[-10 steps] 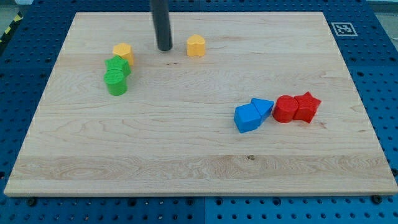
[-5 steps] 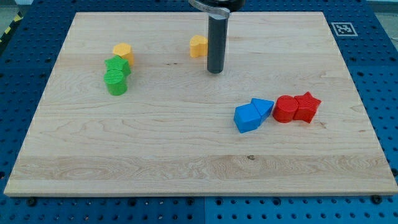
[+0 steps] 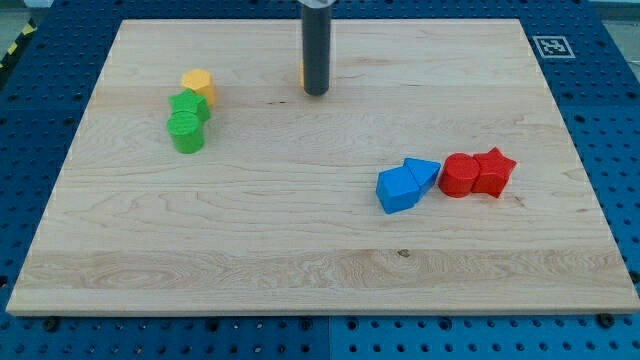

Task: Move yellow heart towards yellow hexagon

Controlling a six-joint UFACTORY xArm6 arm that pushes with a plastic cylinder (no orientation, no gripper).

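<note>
Where the dark rod comes down from the frame's top edge, my tip [image 3: 315, 93] rests on the wooden tabletop [image 3: 300, 250] in the upper middle of the frame. This tool is a plain rod with nothing to spread or press together, so no grasp state can be told. The yellow heart [image 3: 302, 73] is almost wholly hidden behind the rod; only a thin yellow sliver shows at the rod's left edge, just above the tip, and its shape cannot be made out here. Whether the tip touches it is unclear.

The yellow hexagon [image 3: 198, 85] sits in the upper left of the frame, well apart from the tip. Just below it, touching or nearly so, lie a green star [image 3: 189, 106] and a green cylinder [image 3: 186, 132], one against the other.

In the right half, below centre, a blue cube [image 3: 397, 189] and a blue triangle [image 3: 422, 173] lie together. Just to their right stand a red cylinder [image 3: 459, 175] and a red star [image 3: 493, 171], side by side.
</note>
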